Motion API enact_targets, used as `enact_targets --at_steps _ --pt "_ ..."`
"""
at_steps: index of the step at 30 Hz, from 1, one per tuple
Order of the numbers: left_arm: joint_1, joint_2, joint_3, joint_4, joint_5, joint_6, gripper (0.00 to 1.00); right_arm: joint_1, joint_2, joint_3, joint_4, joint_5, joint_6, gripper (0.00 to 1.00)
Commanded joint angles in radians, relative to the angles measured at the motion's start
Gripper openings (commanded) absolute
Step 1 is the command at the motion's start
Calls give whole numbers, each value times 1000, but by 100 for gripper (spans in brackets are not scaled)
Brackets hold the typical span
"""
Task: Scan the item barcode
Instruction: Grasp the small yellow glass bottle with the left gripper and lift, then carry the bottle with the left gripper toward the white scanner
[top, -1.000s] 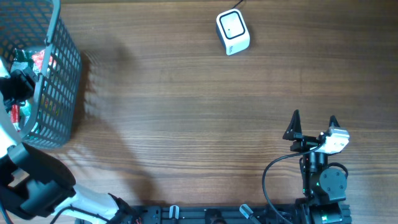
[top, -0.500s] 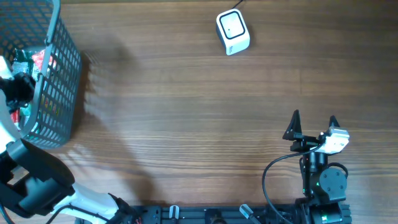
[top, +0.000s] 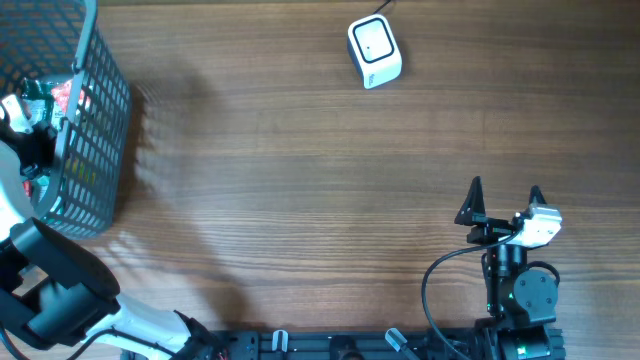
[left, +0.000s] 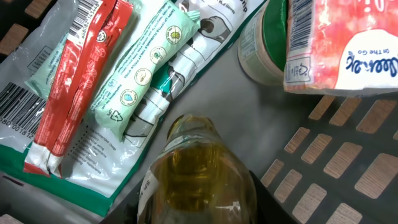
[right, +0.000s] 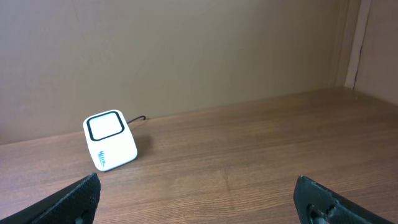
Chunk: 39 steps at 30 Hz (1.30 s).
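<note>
Down inside the grey mesh basket (top: 95, 130) at the table's left edge, my left gripper (top: 30, 140) has its dark jaws pressed against both sides of a clear bottle of yellow liquid (left: 199, 168). The bottle has a white label at its left side, and no barcode shows on it. The white barcode scanner (top: 374, 51) stands at the far middle of the table and also shows in the right wrist view (right: 110, 140). My right gripper (top: 505, 200) rests at the near right, open and holding nothing, pointing toward the far side, right of the scanner.
Around the bottle in the basket lie a green-and-white pouch (left: 155, 68), a red sachet (left: 81, 87), a green-lidded tub (left: 264, 43) and a red-and-white packet (left: 342, 43). A cable runs back from the scanner. A plain wall stands behind the table.
My left gripper's jaws have closed in onto the bottle, and the arm has shifted slightly within the basket. The right arm has not moved.
</note>
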Motion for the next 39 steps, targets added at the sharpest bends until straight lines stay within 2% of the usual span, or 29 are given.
enact_targets --at_steps 1,6,13,16,21,27,33,39 --pt "-2 -61 27 9 16 -2 28 -2 0 0 6 9 3 100" --pt "-2 -166 105 16 16 -16 28 -2 0 0 6 9 3 100" --pt "-20 -379 191 96 18 -145 27 -2 0 0 6 9 3 100" --pt "-74 -480 191 100 24 -185 26 -2 0 0 6 9 3 100" --pt "-254 -586 191 55 23 -190 26 -2 0 0 6 9 4 100" --pt "-522 -615 191 -23 -19 -296 25 -2 0 0 6 9 4 100" --pt "-775 -551 191 -136 -94 -425 24 -2 0 0 6 9 3 100" --pt "-996 -409 191 -139 -136 -537 21 -2 0 0 6 9 4 100"
